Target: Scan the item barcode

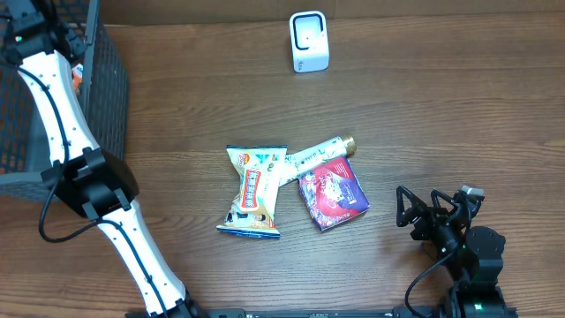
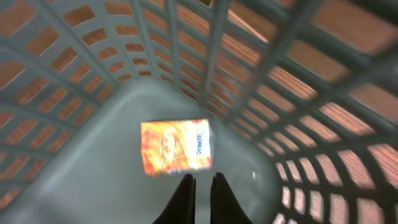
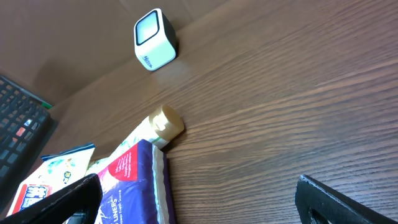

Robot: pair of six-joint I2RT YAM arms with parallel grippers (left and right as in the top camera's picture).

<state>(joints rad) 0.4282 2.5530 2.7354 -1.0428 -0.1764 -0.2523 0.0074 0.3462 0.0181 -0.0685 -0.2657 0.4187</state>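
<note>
**Wood table, basket at left: left jaws shut above an orange packet**

Wooden table (image 1: 424, 106), grey mesh basket (image 1: 106, 71) at its left edge. Left gripper (image 2: 202, 186) is down inside the basket, jaws together, nothing between them. An orange packet (image 2: 176, 146) lies flat on the basket floor well below the fingertips. Mid-table, bunched together: a snack bag (image 1: 254, 190), a gold-capped tube (image 1: 313, 153) and a red packet (image 1: 333, 194). White scanner (image 1: 309, 41) stands at the far edge. Right gripper (image 3: 199, 180) is low at near right, jaws wide apart and empty, with the red packet near its left finger.
</note>
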